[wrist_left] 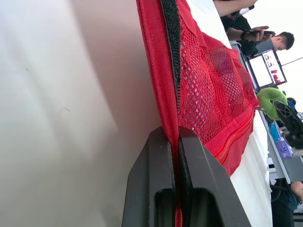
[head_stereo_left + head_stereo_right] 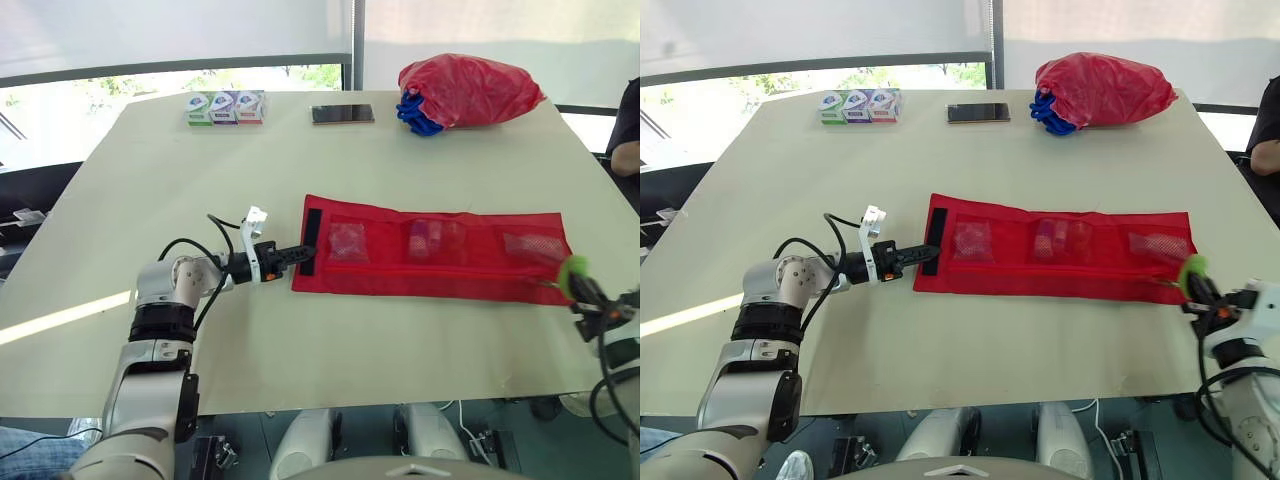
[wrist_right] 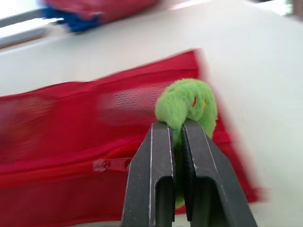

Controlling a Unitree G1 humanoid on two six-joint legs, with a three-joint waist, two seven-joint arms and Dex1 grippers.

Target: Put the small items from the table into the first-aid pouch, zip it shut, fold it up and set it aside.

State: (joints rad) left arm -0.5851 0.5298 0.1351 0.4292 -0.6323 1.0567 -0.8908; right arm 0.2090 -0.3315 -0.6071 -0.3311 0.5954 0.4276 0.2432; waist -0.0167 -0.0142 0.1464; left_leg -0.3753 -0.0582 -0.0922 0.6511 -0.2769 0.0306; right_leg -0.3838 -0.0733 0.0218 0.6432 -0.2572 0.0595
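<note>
The red mesh first-aid pouch (image 2: 430, 250) lies unfolded flat across the table, with small items inside its three mesh pockets. My left gripper (image 2: 303, 255) is shut on the pouch's left edge, next to the black strip (image 1: 171, 56). At the pouch's right end, my right gripper (image 2: 582, 292) is shut on the fuzzy green zipper pull (image 3: 186, 103). The zipper line (image 3: 57, 165) runs along the pouch's near side.
At the table's far side lie three small boxes (image 2: 225, 107), a dark phone (image 2: 342, 114) and a red bag over something blue (image 2: 466, 92). A person's arm (image 2: 625, 150) shows at the right edge. People sit beyond the table in the left wrist view.
</note>
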